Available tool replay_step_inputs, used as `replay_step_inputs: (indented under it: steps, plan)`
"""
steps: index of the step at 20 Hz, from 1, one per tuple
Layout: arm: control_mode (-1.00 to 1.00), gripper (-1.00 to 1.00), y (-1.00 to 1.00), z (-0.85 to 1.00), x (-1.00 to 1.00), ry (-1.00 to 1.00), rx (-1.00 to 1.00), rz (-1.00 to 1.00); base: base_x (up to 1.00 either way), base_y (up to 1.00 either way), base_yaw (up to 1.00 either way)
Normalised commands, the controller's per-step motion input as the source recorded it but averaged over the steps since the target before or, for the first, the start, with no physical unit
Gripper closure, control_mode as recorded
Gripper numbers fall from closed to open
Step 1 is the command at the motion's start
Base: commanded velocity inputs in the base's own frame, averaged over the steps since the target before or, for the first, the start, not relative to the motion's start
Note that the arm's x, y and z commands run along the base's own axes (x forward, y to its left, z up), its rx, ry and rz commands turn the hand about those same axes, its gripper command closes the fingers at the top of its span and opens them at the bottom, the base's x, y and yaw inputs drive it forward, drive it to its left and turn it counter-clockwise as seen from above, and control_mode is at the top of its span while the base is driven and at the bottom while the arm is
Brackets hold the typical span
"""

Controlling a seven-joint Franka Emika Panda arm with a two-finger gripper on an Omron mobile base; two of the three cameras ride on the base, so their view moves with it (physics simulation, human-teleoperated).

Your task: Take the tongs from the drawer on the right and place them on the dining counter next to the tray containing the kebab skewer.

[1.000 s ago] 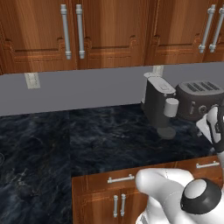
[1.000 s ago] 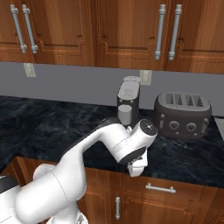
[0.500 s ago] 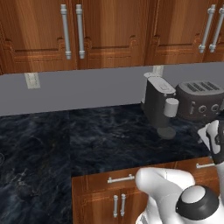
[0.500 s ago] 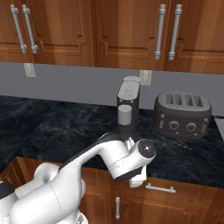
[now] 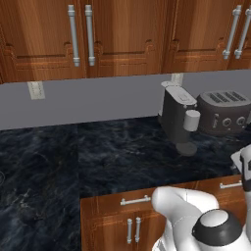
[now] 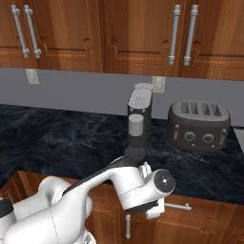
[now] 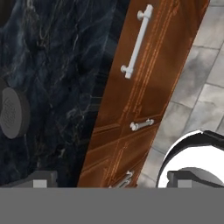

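Note:
The drawer (image 7: 153, 78) is a reddish-brown front under the counter edge, shut, with a silver bar handle (image 7: 138, 41). In the hand view my gripper (image 7: 116, 178) is open, its fingertips (image 7: 41, 178) wide apart and holding nothing, short of the handle. From the right base view the gripper (image 6: 153, 212) hangs in front of the cabinet, just left of the drawer handle (image 6: 177, 206). The hand (image 5: 245, 169) sits at the right edge, above the same handle (image 5: 230, 185). The tongs are hidden. The tray, the kebab skewer and the dining counter are out of view.
A black stone counter (image 5: 98, 162) runs under the wall cabinets. On it stand a coffee machine (image 6: 139, 119) and a toaster (image 6: 198, 125). A second drawer handle (image 5: 135, 200) lies further left. Grey floor tiles (image 7: 197, 78) show beside the cabinet front.
The arm has swung down: the hand dropped from counter height to in front of the drawer front. The jaws stayed open.

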Motion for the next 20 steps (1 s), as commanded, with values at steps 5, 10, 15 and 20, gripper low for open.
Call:
replay_step_inputs:
  steps: [5, 10, 15, 20]
  plan:
    - [-1.00, -1.00, -0.33, -0.13, -0.20, -0.01, 0.00, 0.00, 0.00, 0.00, 0.00]
    - [-1.00, -1.00, -0.27, -0.25, -0.12, -0.09, 0.00, 0.00, 0.00, 0.00, 0.00]
    - [-1.00, -1.00, -0.23, -0.27, -0.01, -0.07, 0.00, 0.00, 0.00, 0.00, 0.00]
    - [-1.00, -1.00, -0.12, -0.22, 0.00, -0.05, 0.00, 0.00, 0.00, 0.00, 0.00]
